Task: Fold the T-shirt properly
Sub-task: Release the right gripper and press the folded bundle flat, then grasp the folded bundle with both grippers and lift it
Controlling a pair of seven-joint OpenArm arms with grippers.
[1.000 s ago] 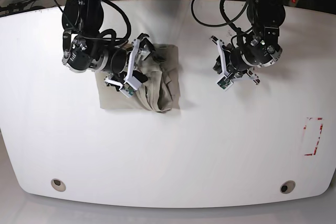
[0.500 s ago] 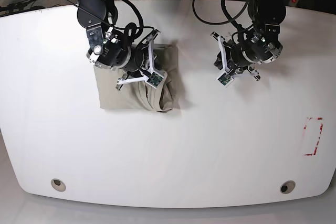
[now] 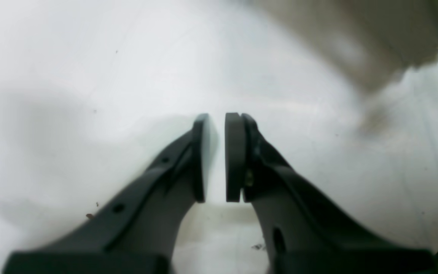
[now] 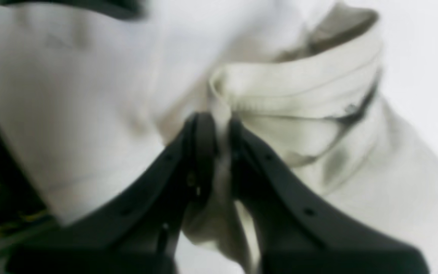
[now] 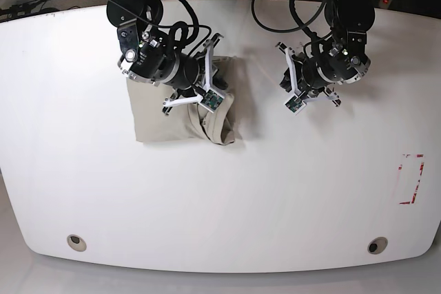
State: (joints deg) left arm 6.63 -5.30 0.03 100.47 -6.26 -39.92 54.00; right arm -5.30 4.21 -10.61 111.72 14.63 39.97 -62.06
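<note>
The beige T-shirt lies folded into a rough rectangle on the white table, its right side bunched into thick folds. My right gripper is over that bunched right side. In the right wrist view, the right gripper is shut on a ridge of the T-shirt, with cloth pinched between the pads. My left gripper hovers over bare table to the right of the shirt. The left gripper is shut with only a slit between the pads and nothing in it. A blurred edge of the T-shirt shows beyond it.
A red tape outline marks the table near its right edge. Two round holes sit near the front edge. Cables and arm bases crowd the far edge.
My right arm shifted a little over the shirt and its gripper closed on the bunched fabric at the right side. The shirt's right edge shifted slightly. The left arm barely moved.
</note>
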